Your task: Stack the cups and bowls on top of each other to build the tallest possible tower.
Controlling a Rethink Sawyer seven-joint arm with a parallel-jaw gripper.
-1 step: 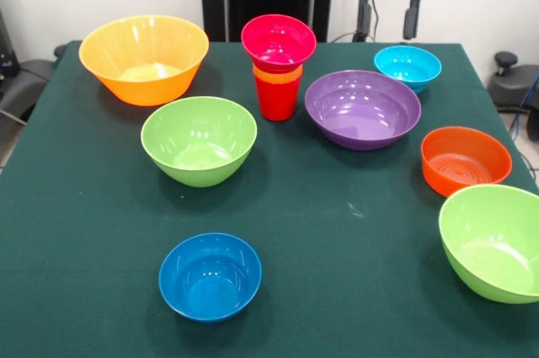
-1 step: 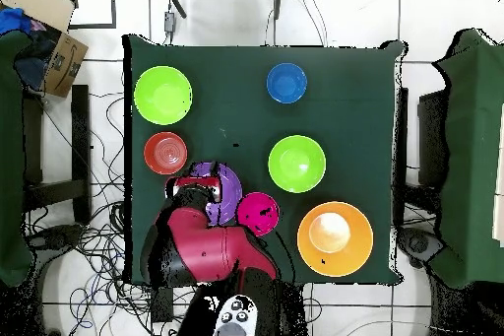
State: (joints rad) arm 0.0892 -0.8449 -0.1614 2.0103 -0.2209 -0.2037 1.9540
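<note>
A tower stands at the back middle of the table: a red cup [image 1: 277, 98] holds an orange cup [image 1: 277, 74], and a small pink bowl [image 1: 278, 40] sits on top; from above the pink bowl [image 2: 258, 213] hides both cups. Loose bowls lie around it: large yellow-orange [image 1: 144, 59], lime green [image 1: 199, 139], purple [image 1: 362, 108], light blue [image 1: 408, 66], orange [image 1: 466, 160], a second lime green [image 1: 493, 240] and dark blue [image 1: 210, 275]. My gripper [image 1: 388, 17] hangs open and empty, high over the purple bowl's edge. In the overhead view the gripper [image 2: 197, 190] covers the purple bowl's [image 2: 228, 190] edge.
A green cloth covers the table [image 1: 337, 291]. Seen from above, other green-covered tables stand on both sides of the table, a cardboard box [image 2: 54, 46] lies at the upper left, and cables run over the floor.
</note>
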